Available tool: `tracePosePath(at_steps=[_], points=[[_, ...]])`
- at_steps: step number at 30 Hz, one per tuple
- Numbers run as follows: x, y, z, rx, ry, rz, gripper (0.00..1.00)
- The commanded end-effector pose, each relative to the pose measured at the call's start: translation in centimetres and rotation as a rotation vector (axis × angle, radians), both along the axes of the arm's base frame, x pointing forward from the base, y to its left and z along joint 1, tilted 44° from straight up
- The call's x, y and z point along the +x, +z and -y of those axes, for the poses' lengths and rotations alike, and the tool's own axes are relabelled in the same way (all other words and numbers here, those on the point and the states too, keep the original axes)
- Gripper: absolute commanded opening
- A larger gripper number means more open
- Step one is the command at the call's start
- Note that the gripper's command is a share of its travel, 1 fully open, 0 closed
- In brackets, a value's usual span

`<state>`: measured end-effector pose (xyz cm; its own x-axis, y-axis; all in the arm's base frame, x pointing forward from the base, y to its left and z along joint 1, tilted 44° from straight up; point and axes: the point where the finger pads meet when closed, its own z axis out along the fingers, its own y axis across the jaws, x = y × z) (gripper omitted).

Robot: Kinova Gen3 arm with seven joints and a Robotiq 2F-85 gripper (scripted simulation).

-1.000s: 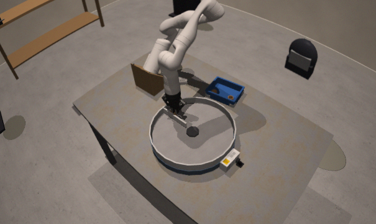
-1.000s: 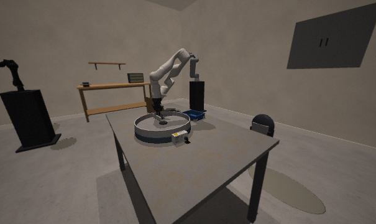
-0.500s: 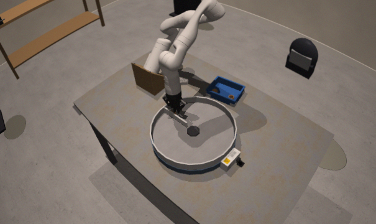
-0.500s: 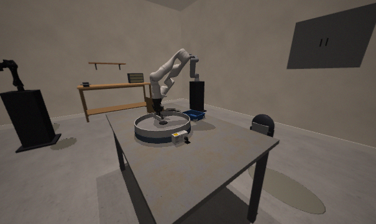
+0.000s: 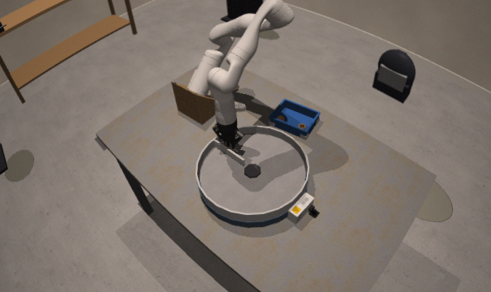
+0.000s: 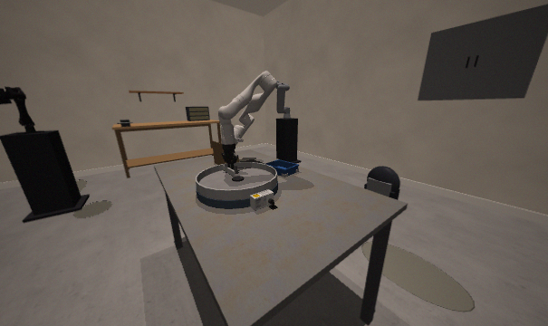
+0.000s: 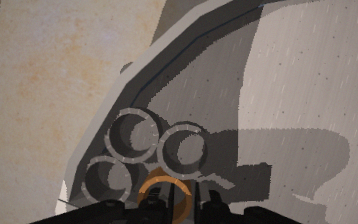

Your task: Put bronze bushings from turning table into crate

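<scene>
The turning table [image 5: 245,216] [image 6: 229,188] [image 7: 102,107] has a raised grey rim. My gripper [image 5: 230,147] [image 6: 233,169] [image 7: 184,196] points down inside it near the rim. Its fingers stand a narrow gap apart. A bronze bushing [image 7: 163,179] lies under the fingertips in the wrist view, partly hidden by them, and does not look gripped. Three steel bushings [image 7: 130,111] [image 7: 181,127] [image 7: 107,158] stand close beside it. The blue crate [image 5: 287,128] [image 6: 277,170] holds a bronze bushing [image 5: 302,126] and another bronze-coloured ring [image 5: 281,118] in shadow.
A straight grey guide bar [image 5: 234,155] runs from the rim inward, right beside my gripper. A dark hub [image 5: 252,170] sits at the centre. A white control box [image 5: 301,208] [image 6: 262,199] is at the rim's front. A brown panel [image 5: 193,105] stands near the arm's base.
</scene>
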<state>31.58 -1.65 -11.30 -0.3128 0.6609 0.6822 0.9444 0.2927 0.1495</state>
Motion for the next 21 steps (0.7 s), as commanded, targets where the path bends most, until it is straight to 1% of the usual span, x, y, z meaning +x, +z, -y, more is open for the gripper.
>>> tracePosePath(at_steps=[1, 8, 9, 21], points=[[0.0, -0.01, 0.06, -0.001, -0.001, 0.0, 0.14], [0.0, -0.01, 0.06, -0.001, -0.001, 0.0, 0.14], [0.01, 0.0, 0.06, -0.001, -0.001, 0.0, 0.0], [0.01, 0.0, 0.06, -0.001, -0.001, 0.0, 0.0]])
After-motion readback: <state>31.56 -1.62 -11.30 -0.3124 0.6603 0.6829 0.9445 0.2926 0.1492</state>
